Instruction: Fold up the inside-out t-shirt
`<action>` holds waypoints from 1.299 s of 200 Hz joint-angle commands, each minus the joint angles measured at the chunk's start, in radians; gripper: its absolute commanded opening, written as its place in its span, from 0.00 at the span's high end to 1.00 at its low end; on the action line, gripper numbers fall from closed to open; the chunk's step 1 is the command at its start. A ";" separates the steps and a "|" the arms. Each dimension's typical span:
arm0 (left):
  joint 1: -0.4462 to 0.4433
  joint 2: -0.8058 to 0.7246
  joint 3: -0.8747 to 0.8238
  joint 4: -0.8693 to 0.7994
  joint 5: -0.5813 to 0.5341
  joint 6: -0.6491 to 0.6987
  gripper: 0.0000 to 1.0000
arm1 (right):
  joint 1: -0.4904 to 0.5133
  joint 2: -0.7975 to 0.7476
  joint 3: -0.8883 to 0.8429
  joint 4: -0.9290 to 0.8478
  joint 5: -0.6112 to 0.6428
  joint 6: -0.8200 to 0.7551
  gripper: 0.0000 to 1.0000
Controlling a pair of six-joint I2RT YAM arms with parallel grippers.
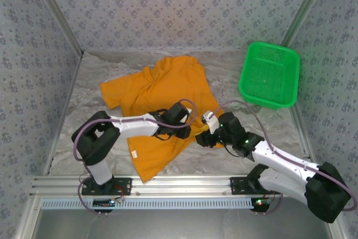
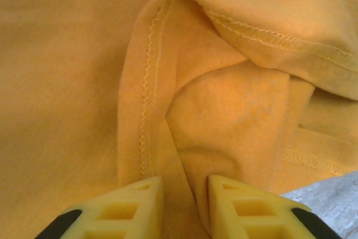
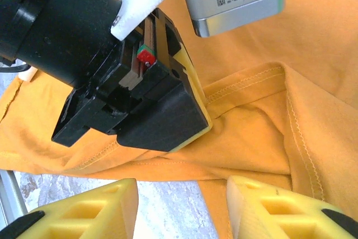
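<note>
The inside-out t-shirt [image 1: 162, 88] lies spread and wrinkled on the table, orange-yellow, with its seams showing. My left gripper [image 1: 184, 130] is pressed down on its lower right part. In the left wrist view a raised fold of the t-shirt [image 2: 224, 116] runs into the narrow gap of my left gripper [image 2: 185, 205], which is part open. My right gripper [image 1: 202, 138] hovers just right of it, at the shirt's edge. In the right wrist view my right gripper [image 3: 182, 205] stands open over bare table and a hem of the t-shirt [image 3: 251, 121], holding nothing. The left gripper's finger [image 3: 197, 117] presses the cloth right in front of it.
A green mesh basket [image 1: 269, 74] stands at the back right. The table [image 1: 251, 132] has a crinkled silvery cover. Patterned walls close in the left, back and right sides. The two grippers are very close together.
</note>
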 commanded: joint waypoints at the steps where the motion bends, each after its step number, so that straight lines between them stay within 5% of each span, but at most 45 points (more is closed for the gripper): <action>1: -0.002 -0.013 0.002 -0.024 -0.048 0.006 0.49 | 0.005 -0.037 -0.018 0.001 0.023 0.011 0.53; 32: -0.016 -0.025 -0.014 -0.066 -0.134 -0.016 0.43 | 0.004 -0.070 -0.022 -0.038 0.033 -0.012 0.53; 62: -0.025 0.014 -0.036 0.007 -0.061 -0.059 0.47 | 0.004 -0.088 -0.026 -0.048 0.032 -0.017 0.53; 94: -0.031 0.005 -0.044 0.065 -0.014 -0.049 0.84 | 0.002 -0.097 -0.025 -0.067 0.032 -0.018 0.53; 116: -0.028 -0.089 0.004 -0.037 -0.058 -0.043 1.00 | 0.004 -0.107 -0.024 -0.074 0.008 -0.023 0.53; 144: -0.029 -0.256 0.097 -0.213 -0.124 -0.012 1.00 | 0.019 -0.096 -0.044 -0.035 -0.009 -0.031 0.53; 240: 0.022 -0.290 0.071 -0.156 0.129 -0.076 0.99 | 0.192 0.149 -0.025 0.223 0.173 0.008 0.46; 260: 0.053 -0.293 0.005 -0.079 0.188 -0.115 0.97 | 0.208 0.218 -0.026 0.239 0.394 0.121 0.45</action>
